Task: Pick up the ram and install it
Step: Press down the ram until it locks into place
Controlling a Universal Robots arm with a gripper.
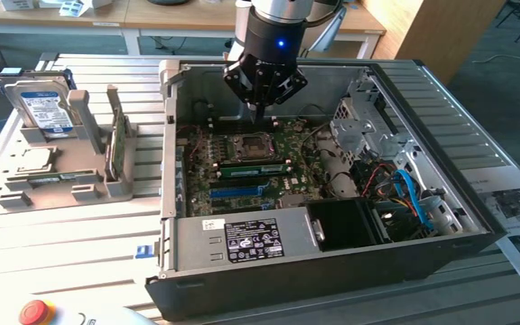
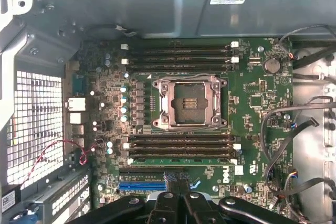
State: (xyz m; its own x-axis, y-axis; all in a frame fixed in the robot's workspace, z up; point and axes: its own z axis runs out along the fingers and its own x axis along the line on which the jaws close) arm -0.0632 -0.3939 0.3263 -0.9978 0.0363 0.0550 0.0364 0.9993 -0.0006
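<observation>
My gripper [image 2: 178,190] is pressed closed with nothing in it, hovering just above the motherboard [image 2: 252,129]; the ram [image 2: 181,161], one stick, looks already seated in the nearest slot, so installing seems done; beyond it one empty CPU socket [image 2: 190,100]; two banks of memory slots counted
</observation>
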